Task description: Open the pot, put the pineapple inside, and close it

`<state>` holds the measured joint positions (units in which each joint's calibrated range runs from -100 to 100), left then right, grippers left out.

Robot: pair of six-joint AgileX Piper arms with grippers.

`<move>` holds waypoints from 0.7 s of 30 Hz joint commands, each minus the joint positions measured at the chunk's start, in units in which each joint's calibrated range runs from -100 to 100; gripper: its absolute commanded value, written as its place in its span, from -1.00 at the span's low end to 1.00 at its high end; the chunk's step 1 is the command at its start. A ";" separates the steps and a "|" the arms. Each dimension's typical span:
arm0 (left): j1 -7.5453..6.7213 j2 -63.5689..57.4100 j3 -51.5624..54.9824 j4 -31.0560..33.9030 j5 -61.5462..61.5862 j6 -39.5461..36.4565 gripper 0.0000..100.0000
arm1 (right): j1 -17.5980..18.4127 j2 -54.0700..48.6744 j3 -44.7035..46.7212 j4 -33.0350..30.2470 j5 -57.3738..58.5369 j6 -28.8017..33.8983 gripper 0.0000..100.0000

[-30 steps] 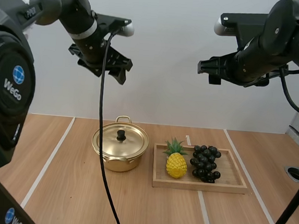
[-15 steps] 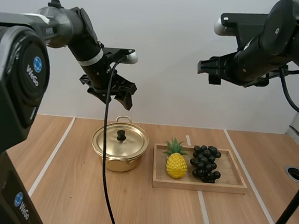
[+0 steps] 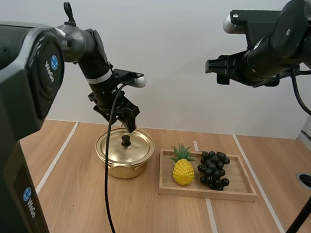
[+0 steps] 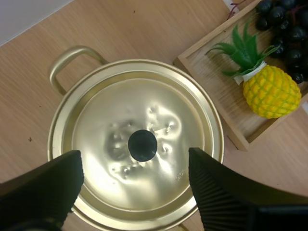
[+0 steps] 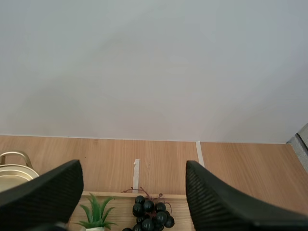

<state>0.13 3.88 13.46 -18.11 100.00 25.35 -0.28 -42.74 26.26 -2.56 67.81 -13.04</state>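
Wide-open left gripper [image 3: 126, 125] above the knob [image 4: 142, 145] on the lid [image 3: 137, 146]: small, hard, probably slick, so pinch dead centre. Thin, light-looking lid; pot [image 3: 119, 169] on the desk [image 3: 72, 196] beside the tray's [image 3: 208, 193] left edge, pineapple [image 3: 184, 172] just inside; right gripper [image 3: 213, 68] open too.

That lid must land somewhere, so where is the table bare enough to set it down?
Bare table lies left of the pot, along the near side before pot and wooden tray, and right of the tray. Crowded: the tray, with pineapple and grapes; the pot-tray gap is narrow.
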 commanded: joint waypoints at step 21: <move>-0.63 3.67 0.46 -3.30 0.00 11.45 1.00 | -0.19 -0.37 0.22 -0.31 -1.97 -0.35 1.00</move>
<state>0.00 6.85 13.83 -19.96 100.00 36.32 -0.28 -42.74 26.26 -2.56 67.06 -13.04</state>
